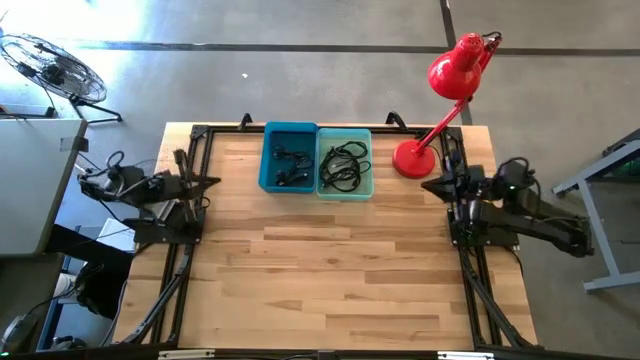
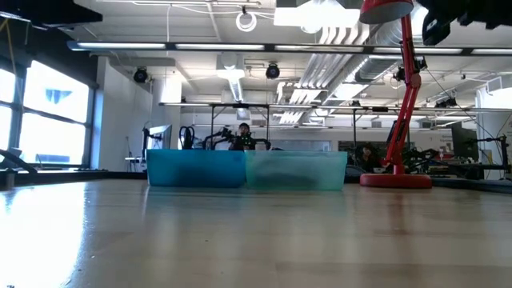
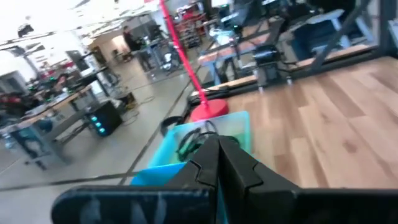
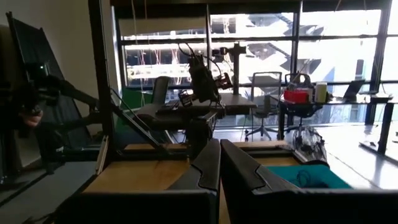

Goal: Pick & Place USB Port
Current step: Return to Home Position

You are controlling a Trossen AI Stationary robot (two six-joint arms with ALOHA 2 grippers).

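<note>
Both bins sit side by side, touching, at the middle of the worktop's (image 1: 330,265) back edge. The blue bin (image 1: 266,160) is on the left and the green bin (image 1: 369,168) on the right. That spot looks chosen so either arm can reach them from its own side.

The USB cables (image 1: 290,157) in the blue bin lie as a few small dark loops. The cable tangle (image 1: 343,166) in the green bin is fuller and looser. No cable lies on the bare wood, so the sorting seems finished.

The left hand (image 1: 205,182) is folded in at the left edge, level with the bins and well apart from them. In its wrist view its fingers (image 3: 205,163) are pressed together on nothing. The right hand (image 1: 432,185) mirrors it at the right edge, just beside the base of the red lamp (image 1: 412,158). Its fingers (image 4: 208,165) are drawn in to a bare slit, also empty.

Tucked at the edges with fingers together, both arms are clear of the bins. That fits a resting pose rather than a reach.
</note>
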